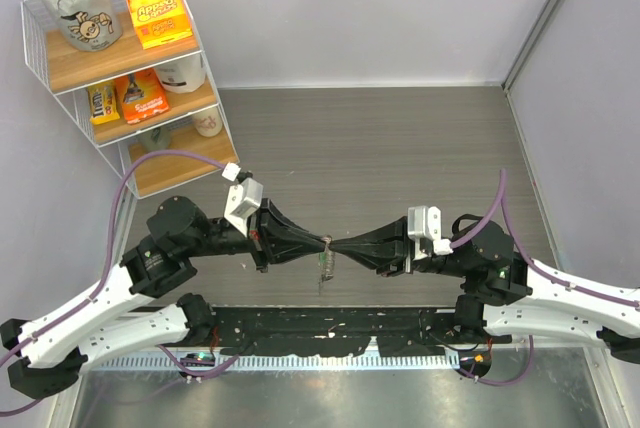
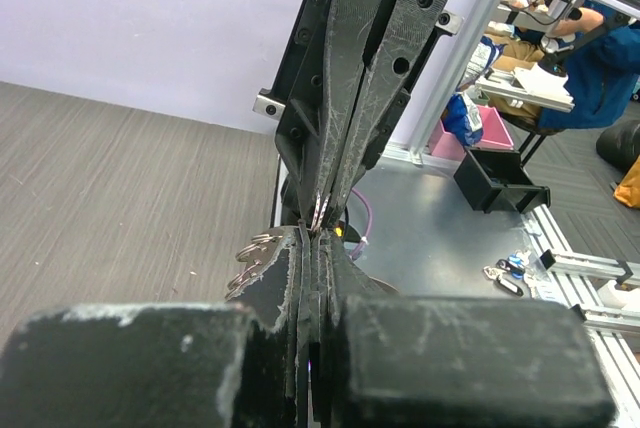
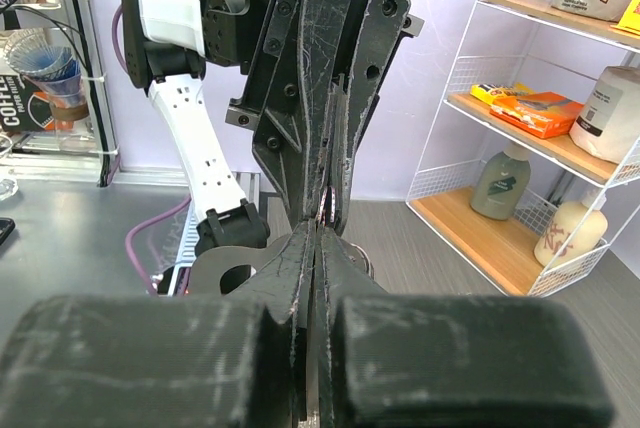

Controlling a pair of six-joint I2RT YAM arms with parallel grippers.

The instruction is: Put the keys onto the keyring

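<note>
My left gripper [image 1: 320, 244] and right gripper [image 1: 336, 246] meet tip to tip above the middle of the table. Both are shut on the silvery keyring [image 1: 325, 266], and its chain hangs down from between the tips. In the left wrist view my shut gripper [image 2: 315, 236] pinches a thin ring [image 2: 318, 213], with several silver loops [image 2: 252, 253] sticking out to the left of my fingers. In the right wrist view my shut gripper [image 3: 326, 230] faces the left one, with a sliver of ring [image 3: 328, 206] between them. A green-headed key hangs from the ring in the top external view.
A white wire shelf [image 1: 130, 78] with snack boxes and bottles stands at the back left; it also shows in the right wrist view [image 3: 540, 128]. Small blue-and-silver items [image 2: 510, 272] lie on a metal surface by the aluminium frame in the left wrist view. A black cable tray [image 1: 330, 333] runs between the arm bases.
</note>
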